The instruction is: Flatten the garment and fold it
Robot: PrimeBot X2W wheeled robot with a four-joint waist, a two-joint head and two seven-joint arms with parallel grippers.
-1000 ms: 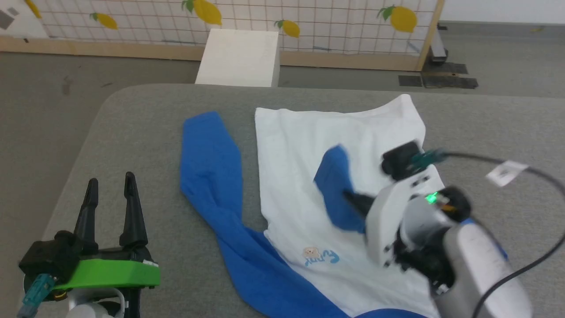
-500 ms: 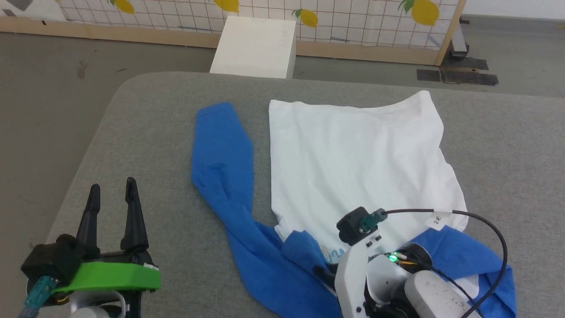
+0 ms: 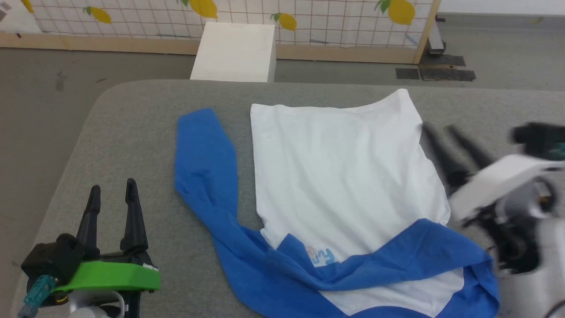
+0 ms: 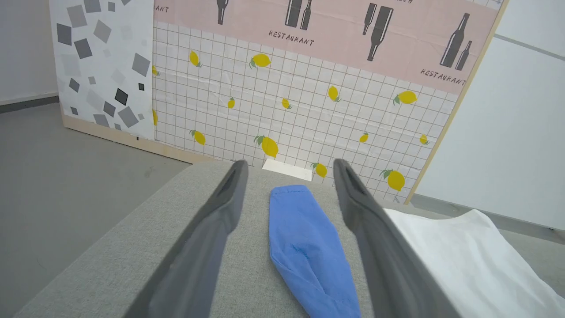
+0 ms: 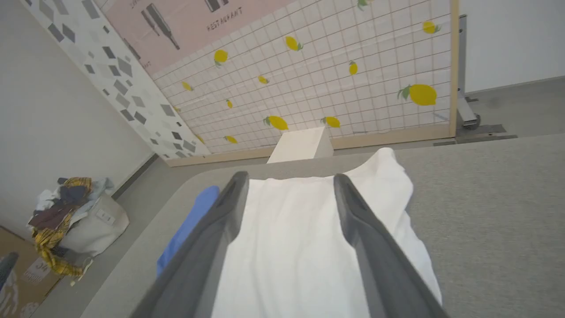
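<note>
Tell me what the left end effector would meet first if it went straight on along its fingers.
The left end effector has the garment's blue sleeve, lying on the table, straight ahead between its open fingers. Height is unclear, so I can't say whether it would meet the sleeve first or skim over the cloth.

I see the garment (image 3: 340, 176) on the grey worktop (image 3: 132, 132), white body flat. One blue sleeve lies leftward; the other crosses the chest.

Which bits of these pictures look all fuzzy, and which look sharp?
Head view: the dark right gripper is smeared and streaky, while the left gripper and the white-and-blue long-sleeved garment look crisp. Right wrist view: the near fingers are soft-edged and the garment beyond is sharp. Left wrist view: its fingers are just as soft.
</note>
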